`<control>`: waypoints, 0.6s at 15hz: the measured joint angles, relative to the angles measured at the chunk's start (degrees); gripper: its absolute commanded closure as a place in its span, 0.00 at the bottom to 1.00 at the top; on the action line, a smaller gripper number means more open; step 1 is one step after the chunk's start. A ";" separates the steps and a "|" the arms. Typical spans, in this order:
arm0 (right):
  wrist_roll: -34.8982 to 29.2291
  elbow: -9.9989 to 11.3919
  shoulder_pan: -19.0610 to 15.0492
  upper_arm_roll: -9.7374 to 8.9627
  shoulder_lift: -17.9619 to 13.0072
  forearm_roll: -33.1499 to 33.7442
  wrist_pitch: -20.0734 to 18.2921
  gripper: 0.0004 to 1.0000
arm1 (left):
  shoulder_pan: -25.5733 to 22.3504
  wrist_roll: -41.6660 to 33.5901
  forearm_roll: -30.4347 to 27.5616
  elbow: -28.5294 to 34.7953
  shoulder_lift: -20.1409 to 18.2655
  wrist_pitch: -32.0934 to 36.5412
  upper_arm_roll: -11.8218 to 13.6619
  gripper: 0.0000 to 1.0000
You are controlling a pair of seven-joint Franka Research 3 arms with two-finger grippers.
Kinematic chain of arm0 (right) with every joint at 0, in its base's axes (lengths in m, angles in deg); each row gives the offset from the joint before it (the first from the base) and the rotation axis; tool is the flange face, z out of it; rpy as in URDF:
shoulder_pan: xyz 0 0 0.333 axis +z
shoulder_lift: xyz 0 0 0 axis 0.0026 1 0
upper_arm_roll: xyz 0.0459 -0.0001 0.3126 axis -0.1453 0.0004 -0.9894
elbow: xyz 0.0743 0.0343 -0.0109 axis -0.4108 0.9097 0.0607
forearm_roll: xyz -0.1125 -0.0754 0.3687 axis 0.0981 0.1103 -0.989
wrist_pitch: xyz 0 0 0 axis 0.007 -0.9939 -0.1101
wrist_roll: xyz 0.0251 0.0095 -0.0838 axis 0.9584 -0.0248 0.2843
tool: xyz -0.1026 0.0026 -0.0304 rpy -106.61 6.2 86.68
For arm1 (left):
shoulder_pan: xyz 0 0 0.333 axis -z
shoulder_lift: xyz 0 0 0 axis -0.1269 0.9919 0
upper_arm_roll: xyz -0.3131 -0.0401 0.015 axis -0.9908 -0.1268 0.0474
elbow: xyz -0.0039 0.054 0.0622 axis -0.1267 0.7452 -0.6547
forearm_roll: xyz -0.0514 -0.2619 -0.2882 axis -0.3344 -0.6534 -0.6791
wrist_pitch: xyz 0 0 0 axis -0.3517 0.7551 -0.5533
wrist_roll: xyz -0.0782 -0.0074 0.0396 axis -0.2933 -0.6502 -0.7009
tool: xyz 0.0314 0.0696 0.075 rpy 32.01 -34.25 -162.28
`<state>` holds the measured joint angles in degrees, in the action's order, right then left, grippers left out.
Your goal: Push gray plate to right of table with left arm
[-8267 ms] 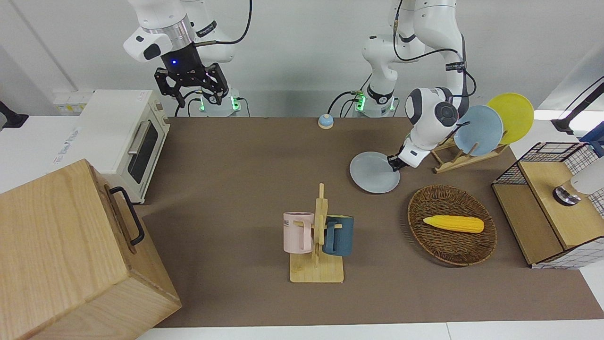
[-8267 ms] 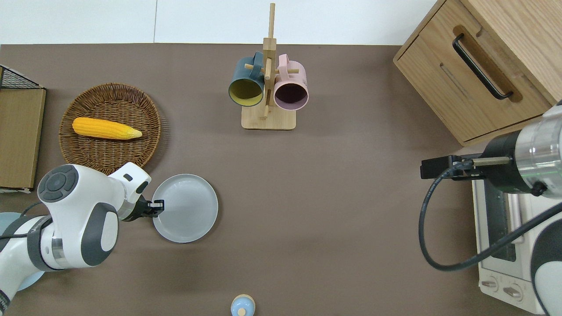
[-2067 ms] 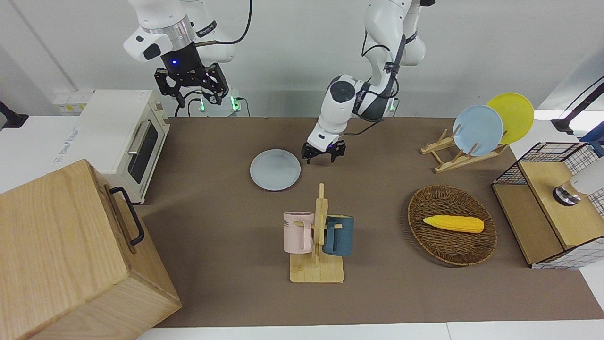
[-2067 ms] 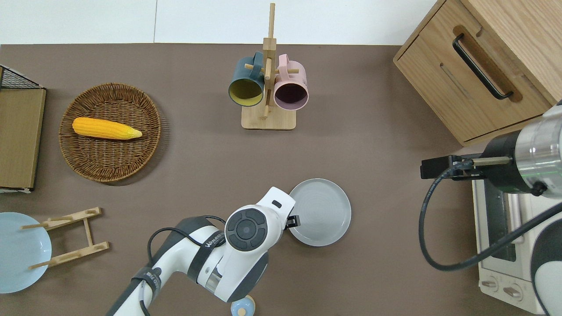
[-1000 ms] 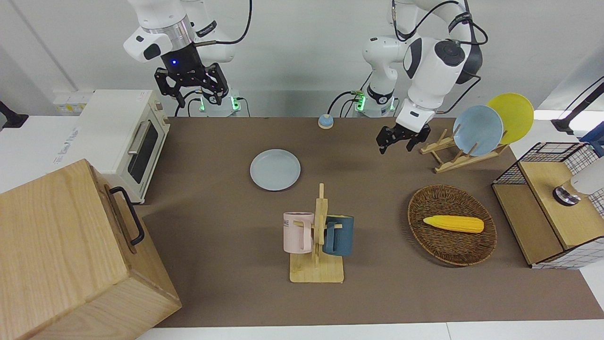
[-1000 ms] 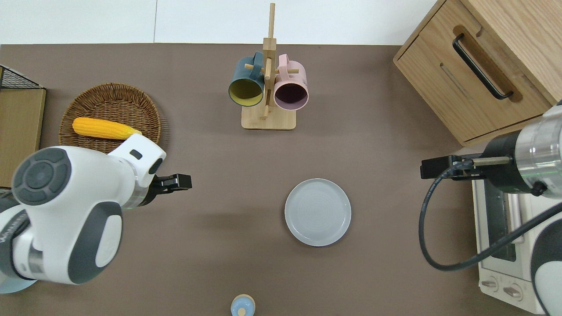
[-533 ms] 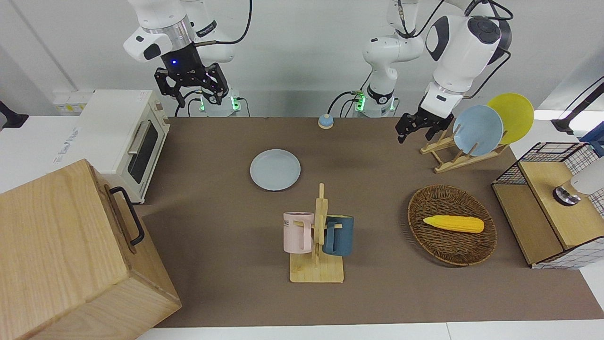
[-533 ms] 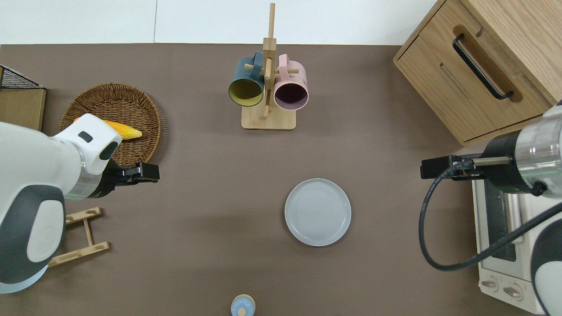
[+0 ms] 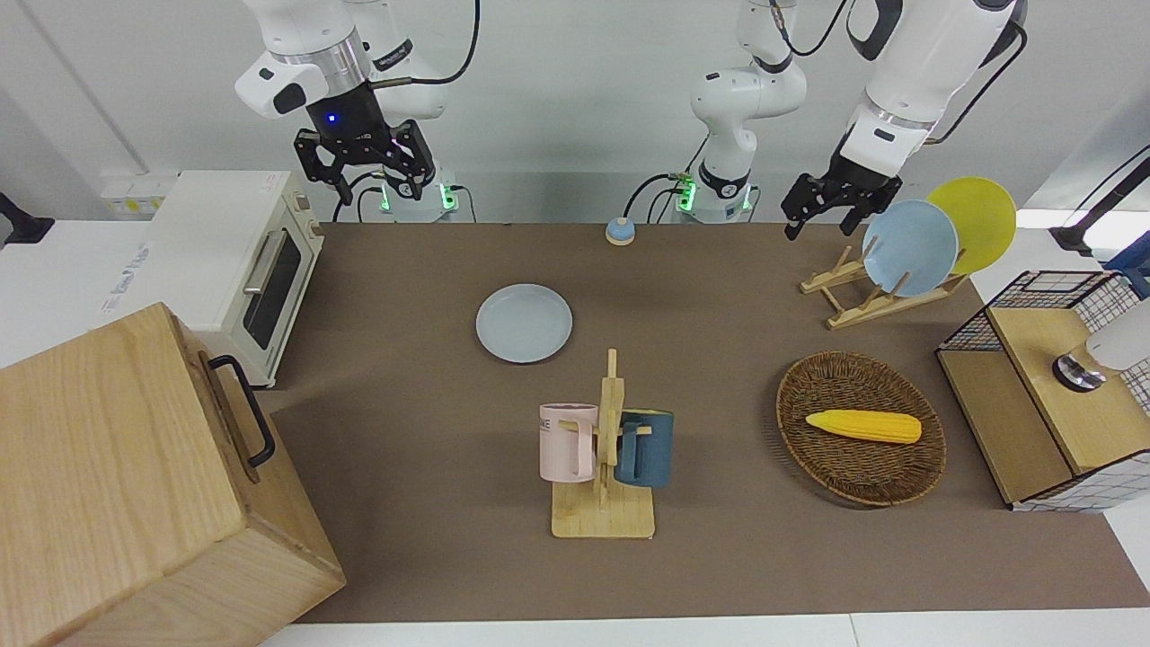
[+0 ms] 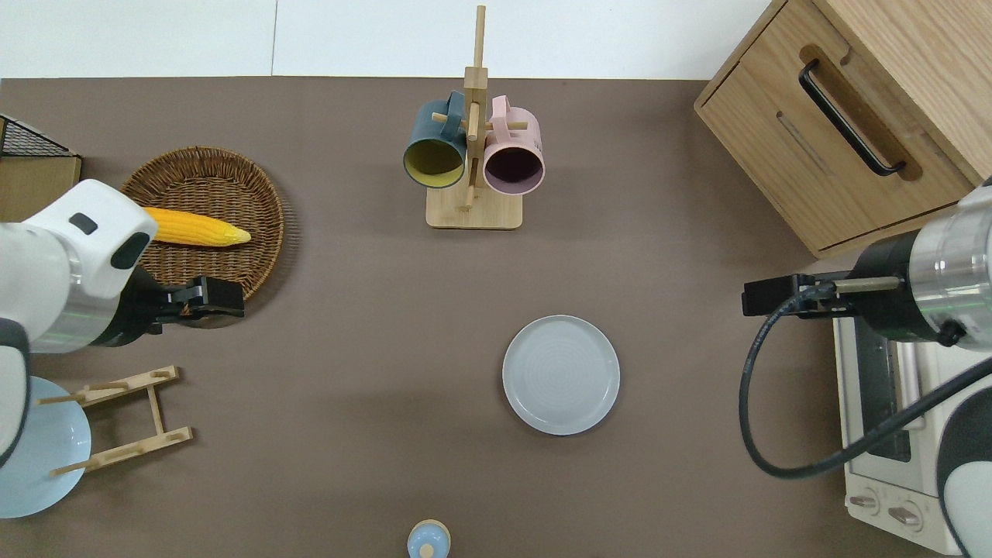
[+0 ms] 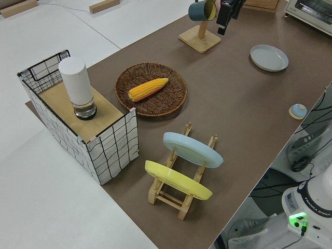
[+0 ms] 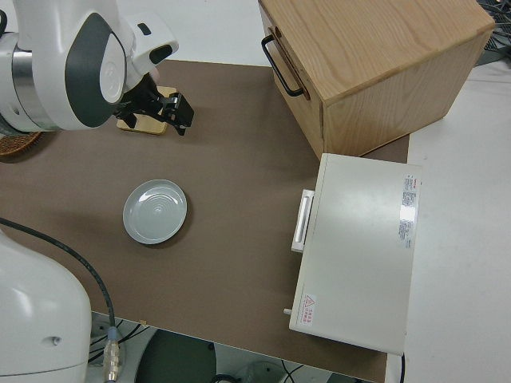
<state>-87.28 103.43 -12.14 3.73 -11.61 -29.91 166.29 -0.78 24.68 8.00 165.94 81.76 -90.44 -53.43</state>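
One gray plate flat on the table, both grippers clear of it

One gray plate (image 10: 561, 374) lies flat on the brown table (image 10: 372, 434), roughly mid-length and shifted toward the right arm's end. It is nearer to the robots than the wooden mug stand (image 10: 473, 147) with its dark blue and pink mugs, and well apart from the white toaster oven (image 9: 238, 270). Nothing touches the plate.

Left gripper (image 10: 221, 298) is up in the air, empty, over the edge of the wicker basket (image 10: 232, 256) at the rim nearest the robots. Its fingers look spread in the front view (image 9: 813, 202). The basket holds an ear of corn (image 10: 198, 227).

Dish rack (image 9: 862, 292) stands toward the left arm's end, nearer to the robots than the basket; it carries a sky-blue plate (image 9: 909, 247) and a yellow plate (image 9: 975, 220), both tilted on edge.

Right arm is parked; right gripper (image 9: 364, 166) empty, fingers spread.

Small blue-topped bell (image 9: 619, 231) sits at the table edge closest to the robots. Large wooden box (image 9: 135, 485) with a black handle occupies the corner farthest from the robots at the right arm's end.
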 measured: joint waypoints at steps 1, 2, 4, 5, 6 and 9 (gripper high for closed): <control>0.00 0.00 0.00 0.00 0.00 0.00 0.00 0.00 | 0.00 -0.05 0.00 -0.25 0.06 0.67 0.06 0.02; 0.00 0.00 0.00 0.00 0.00 0.00 0.00 0.00 | 0.00 -0.05 0.00 -0.80 0.10 1.29 0.21 0.02; 0.00 0.00 0.00 0.00 0.00 0.00 0.00 0.00 | -0.01 -0.10 0.00 -2.18 0.08 2.58 0.90 0.01; 0.00 0.00 0.00 0.00 0.00 0.00 0.00 0.00 | -0.01 -0.16 0.00 -2.73 0.08 3.04 1.20 0.01; 0.00 0.00 0.00 0.00 0.00 0.00 0.00 0.00 | -0.01 -0.18 0.00 -3.05 0.07 3.23 1.35 0.01; 0.00 0.00 0.00 0.00 0.00 0.00 0.00 0.00 | 0.00 -0.18 0.00 -3.27 0.08 3.44 1.35 0.01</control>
<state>-87.28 103.43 -12.14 3.73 -11.61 -29.91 166.29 -0.78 24.50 8.00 162.67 81.84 -87.00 -52.07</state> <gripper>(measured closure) 0.004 0.004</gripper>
